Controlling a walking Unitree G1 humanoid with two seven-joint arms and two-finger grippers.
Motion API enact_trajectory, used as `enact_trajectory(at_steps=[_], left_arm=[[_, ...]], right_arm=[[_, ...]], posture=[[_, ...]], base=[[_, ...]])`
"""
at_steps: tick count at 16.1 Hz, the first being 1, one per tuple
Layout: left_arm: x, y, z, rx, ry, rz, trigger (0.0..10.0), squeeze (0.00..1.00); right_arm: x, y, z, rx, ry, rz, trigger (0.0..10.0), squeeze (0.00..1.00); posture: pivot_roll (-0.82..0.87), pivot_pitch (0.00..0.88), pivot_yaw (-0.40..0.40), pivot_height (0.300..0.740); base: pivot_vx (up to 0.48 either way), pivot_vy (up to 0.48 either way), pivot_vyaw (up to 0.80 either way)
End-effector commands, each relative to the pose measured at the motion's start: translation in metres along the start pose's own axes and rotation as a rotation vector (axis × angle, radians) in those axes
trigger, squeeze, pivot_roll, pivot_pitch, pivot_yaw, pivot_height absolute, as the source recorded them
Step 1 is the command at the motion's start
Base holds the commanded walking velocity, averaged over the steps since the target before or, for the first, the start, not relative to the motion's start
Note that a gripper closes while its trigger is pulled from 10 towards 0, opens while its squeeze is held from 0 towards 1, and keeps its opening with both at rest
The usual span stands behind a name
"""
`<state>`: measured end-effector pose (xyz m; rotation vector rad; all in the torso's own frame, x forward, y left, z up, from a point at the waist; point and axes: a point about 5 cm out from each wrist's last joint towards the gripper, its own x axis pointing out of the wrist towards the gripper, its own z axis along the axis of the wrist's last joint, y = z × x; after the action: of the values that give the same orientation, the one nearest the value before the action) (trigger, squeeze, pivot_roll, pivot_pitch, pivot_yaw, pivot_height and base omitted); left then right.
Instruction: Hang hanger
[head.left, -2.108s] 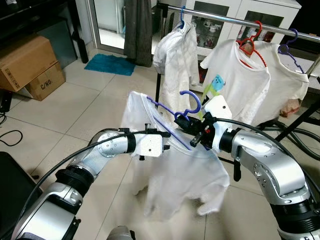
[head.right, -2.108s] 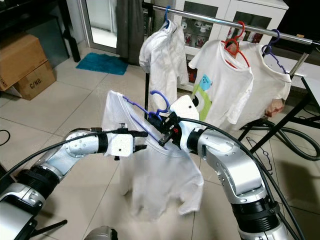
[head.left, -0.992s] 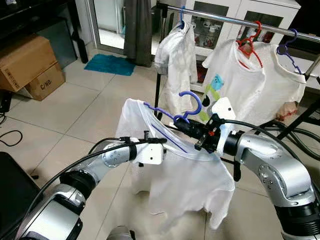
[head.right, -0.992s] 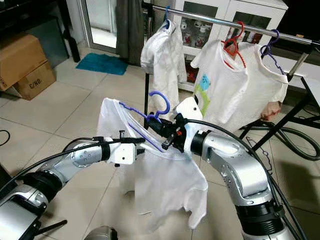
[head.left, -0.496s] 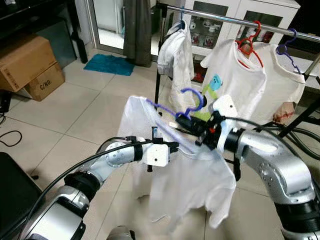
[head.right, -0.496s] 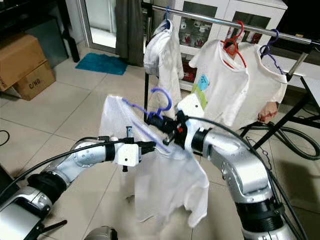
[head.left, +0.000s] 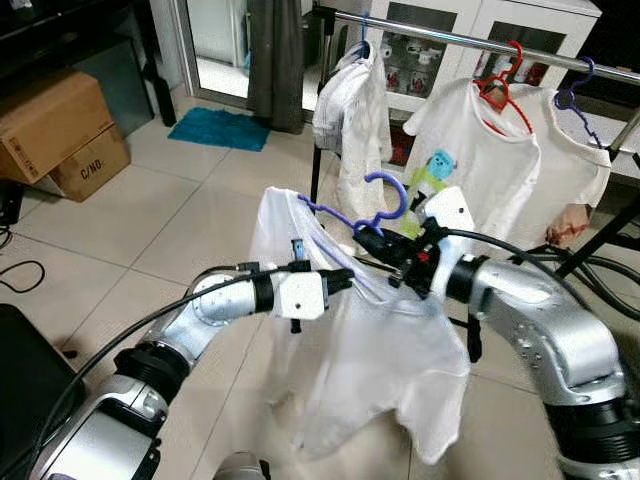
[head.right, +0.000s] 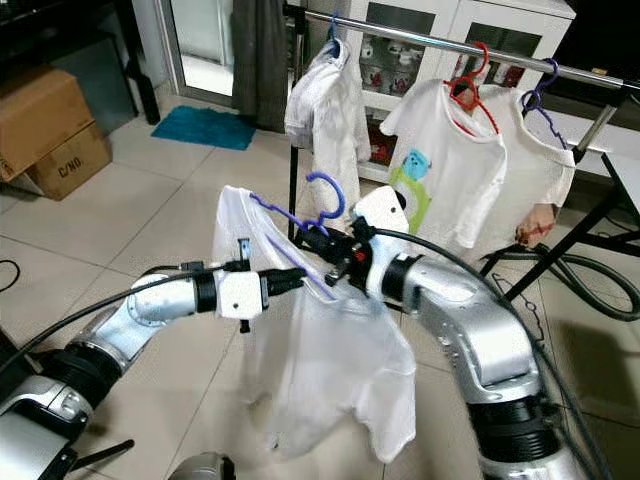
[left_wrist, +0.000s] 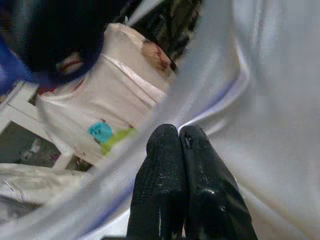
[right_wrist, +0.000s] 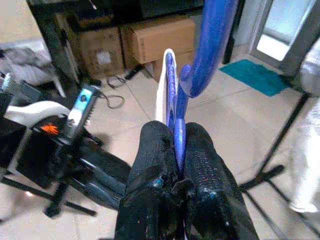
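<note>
A blue-purple hanger (head.left: 383, 196) carries a white shirt (head.left: 375, 350) that hangs in front of me. My right gripper (head.left: 376, 244) is shut on the hanger's neck just under the hook, as the right wrist view shows, with the hanger (right_wrist: 210, 45) between the right gripper (right_wrist: 177, 134) fingers. My left gripper (head.left: 341, 279) is shut, its tips against the shirt's collar; in the left wrist view the left gripper (left_wrist: 178, 131) has no cloth between its fingers. The metal clothes rail (head.left: 450, 38) runs behind, above the hanger's hook.
Three white shirts hang on the rail: on a blue hanger (head.left: 350, 110), a red hanger (head.left: 478, 150) and a purple hanger (head.left: 572, 165). Cardboard boxes (head.left: 60, 130) stand at the left, a teal mat (head.left: 220, 128) by the door. Cables (head.left: 600, 270) lie at the right.
My left gripper has stayed at the collar beside the hanger. The shirt has swung a little. The right gripper keeps its hold on the hanger.
</note>
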<state>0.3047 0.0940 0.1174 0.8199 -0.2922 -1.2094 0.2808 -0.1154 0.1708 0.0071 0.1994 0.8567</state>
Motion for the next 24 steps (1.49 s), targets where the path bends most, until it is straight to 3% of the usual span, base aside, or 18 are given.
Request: enact_trajectory(at_steps=[1, 3, 5, 9, 11, 14, 16, 18, 20, 22, 24], left_arm=[[0.004, 0.007, 0.009, 0.011, -0.042, 0.019, 0.0, 0.0], [0.01, 0.028, 0.026, 0.011, -0.121, 0.107, 0.0, 0.0], [0.016, 0.036, 0.035, 0.012, -0.154, 0.11, 0.0, 0.0], [0.027, 0.025, 0.044, -0.009, -0.196, 0.035, 0.0, 0.0], [0.029, 0.003, 0.046, -0.055, -0.193, -0.092, 0.0, 0.0], [0.012, -0.003, 0.024, -0.083, -0.081, -0.113, 0.0, 0.0], [-0.002, 0.0, 0.012, -0.109, -0.009, -0.104, 0.0, 0.0], [-0.02, 0.01, 0.004, -0.132, 0.053, -0.055, 0.0, 0.0], [-0.028, 0.019, 0.002, -0.128, 0.065, 0.01, 0.0, 0.0], [-0.038, 0.037, 0.004, -0.096, 0.058, 0.129, 0.0, 0.0], [-0.057, 0.056, -0.001, -0.053, 0.12, 0.219, 0.0, 0.0]], right_arm=[[0.0, -0.001, 0.01, 0.0, -0.031, -0.003, 0.0, 0.0], [0.017, 0.009, -0.009, -0.008, 0.085, -0.029, 0.0, 0.0], [0.029, 0.011, -0.013, 0.008, 0.117, -0.073, 0.0, 0.0], [0.04, 0.011, -0.004, 0.038, 0.09, -0.095, 0.0, 0.0], [0.04, 0.004, 0.003, 0.087, 0.046, -0.113, 0.0, 0.0], [0.022, -0.013, 0.0, 0.046, 0.055, -0.156, 0.0, 0.0], [0.012, -0.015, -0.001, -0.004, 0.062, -0.115, 0.0, 0.0], [0.001, -0.023, -0.006, -0.03, 0.095, -0.133, 0.0, 0.0], [-0.004, -0.03, -0.007, -0.031, 0.099, -0.171, 0.0, 0.0], [-0.011, -0.037, -0.009, -0.083, 0.127, -0.203, 0.0, 0.0], [-0.023, -0.042, -0.01, -0.181, 0.161, -0.184, 0.0, 0.0]], posture=[[0.0, 0.0, -0.047, 0.74], [0.0, 0.0, -0.046, 0.74], [0.0, 0.0, -0.044, 0.74], [0.0, 0.0, -0.044, 0.74], [0.01, 0.0, -0.046, 0.74], [0.0, 0.0, -0.044, 0.74], [0.01, 0.0, -0.045, 0.74], [0.01, 0.0, -0.047, 0.74], [0.01, 0.0, -0.051, 0.74], [0.01, 0.0, -0.051, 0.74], [0.02, 0.0, -0.057, 0.74]], base=[[0.0, 0.0, 0.0], [0.0, 0.0, 0.0], [0.0, 0.0, 0.0], [0.0, 0.0, 0.0], [0.0, 0.0, 0.0], [0.0, 0.0, 0.0], [0.0, 0.0, 0.0], [0.0, 0.0, 0.0], [0.0, 0.0, 0.0], [0.0, 0.0, 0.0], [0.0, 0.0, 0.0]])
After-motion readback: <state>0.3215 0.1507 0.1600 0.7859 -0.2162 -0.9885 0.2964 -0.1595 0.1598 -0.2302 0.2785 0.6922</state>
